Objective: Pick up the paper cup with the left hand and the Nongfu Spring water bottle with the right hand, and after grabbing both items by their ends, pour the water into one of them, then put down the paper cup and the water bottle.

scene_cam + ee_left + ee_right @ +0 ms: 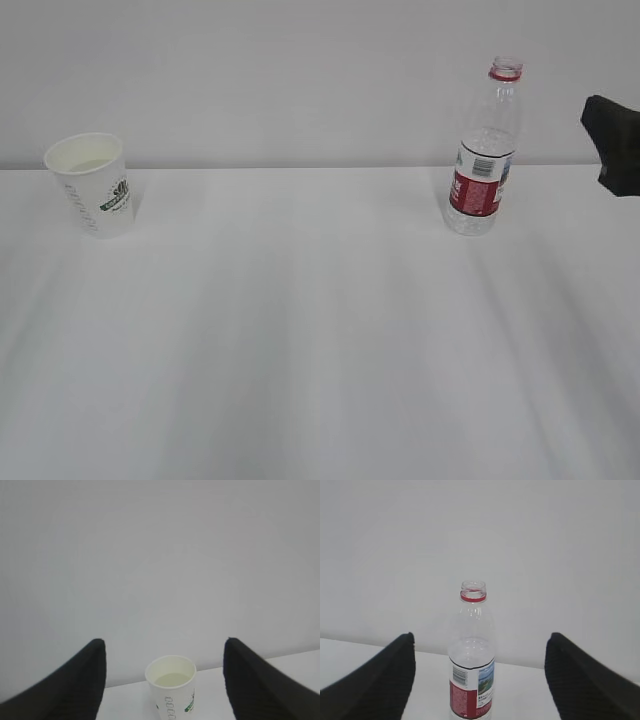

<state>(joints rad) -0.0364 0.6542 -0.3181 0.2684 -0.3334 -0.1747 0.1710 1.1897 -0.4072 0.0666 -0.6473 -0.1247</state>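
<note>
on the table (320, 340): the paper cup (92, 183) far left near the back edge, upright; the nongfu spring water bottle (484, 150) right of centre, also near the back edge, upright, uncapped, well apart from the cup. behind both, the wall (300, 70). in the cup, some water (172, 680). at the far right edge, beside and apart from the bottle, the right hand (480, 680). before the cup and clear of it, the left hand (165, 685).

Soft even brightness (faint shadows, slight blur)
</note>
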